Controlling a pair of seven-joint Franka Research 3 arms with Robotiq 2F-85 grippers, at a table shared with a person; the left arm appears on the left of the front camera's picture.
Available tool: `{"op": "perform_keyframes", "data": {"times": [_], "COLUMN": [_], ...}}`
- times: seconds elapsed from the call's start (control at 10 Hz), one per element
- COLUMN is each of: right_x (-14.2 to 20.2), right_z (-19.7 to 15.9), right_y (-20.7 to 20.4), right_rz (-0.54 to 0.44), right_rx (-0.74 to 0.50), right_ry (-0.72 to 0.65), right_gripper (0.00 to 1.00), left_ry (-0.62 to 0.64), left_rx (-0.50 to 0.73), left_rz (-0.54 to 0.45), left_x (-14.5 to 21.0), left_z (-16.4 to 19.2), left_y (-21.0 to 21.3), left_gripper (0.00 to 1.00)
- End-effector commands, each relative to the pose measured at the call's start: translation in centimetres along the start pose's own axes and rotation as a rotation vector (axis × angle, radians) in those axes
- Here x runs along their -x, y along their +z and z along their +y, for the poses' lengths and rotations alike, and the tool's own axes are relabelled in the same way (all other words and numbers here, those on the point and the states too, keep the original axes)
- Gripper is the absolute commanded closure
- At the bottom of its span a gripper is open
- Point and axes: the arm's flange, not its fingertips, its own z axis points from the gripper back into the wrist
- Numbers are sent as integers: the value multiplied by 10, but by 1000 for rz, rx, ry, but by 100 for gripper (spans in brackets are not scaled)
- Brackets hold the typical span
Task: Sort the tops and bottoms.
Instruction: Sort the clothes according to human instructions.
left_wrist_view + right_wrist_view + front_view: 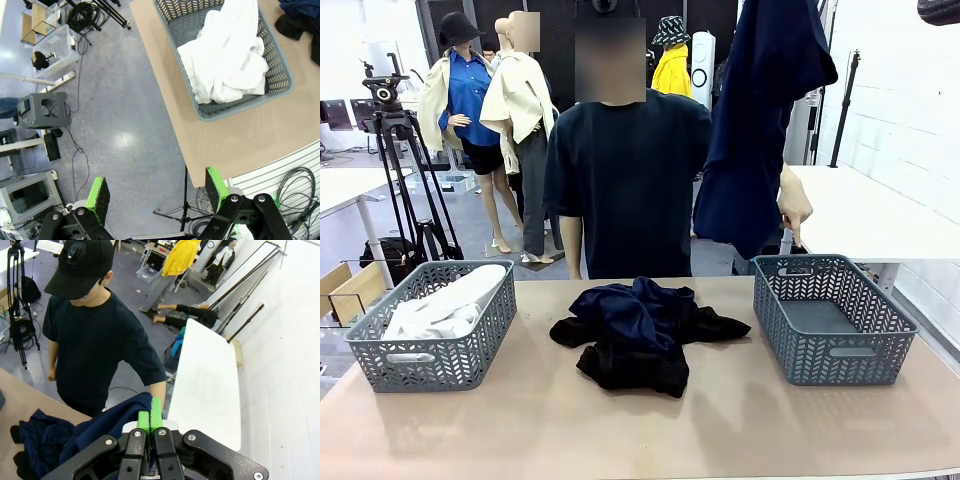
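**Front view:** a navy garment [760,110] is seen hanging at full length above and just behind the empty basket [830,365], its top running out of frame. The remaining dark bottoms [638,335] are heaped on the desk [620,430] left of that basket. The white tops [445,305] are lodged in a second basket [440,365] farthest from it. A person's hand [794,208] is held by the cloth's lower edge; whether it touches cannot be told.

**Left wrist view:** the left gripper [156,192] is shown with jaws wide apart and empty, over the floor [115,125] off the desk end farthest from the empty basket.

**Right wrist view:** the right gripper [150,417] is shown with pads pressed together on a thin fold of the navy cloth, a grip the front view hides. The garment's length and its place over the empty basket are given by the front view alone.

If released from here, the long cloth could be draped over the empty basket's far rim or dropped behind it. So thin a pinch might also be pulled loose.
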Motion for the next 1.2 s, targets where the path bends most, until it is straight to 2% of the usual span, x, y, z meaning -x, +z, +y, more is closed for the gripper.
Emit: {"op": "perform_keyframes", "data": {"times": [0.0,0.4,0.7,1.1], "right_x": [0,19,73,137], "right_z": [0,-23,-35,-40], "right_y": [0,16,14,2], "right_rz": [0,25,135,207], "right_rx": [0,60,79,106], "right_ry": [0,29,-3,-88], "right_gripper": [100,100,100,100], "left_ry": [-6,-6,-6,-6], "left_rx": [-7,-7,-7,-7], "left_rz": [3,3,3,3], "left_x": [1,1,1,1], "left_z": [2,2,2,2], "left_y": [1,1,1,1], "left_gripper": [0,0,0,0]}}
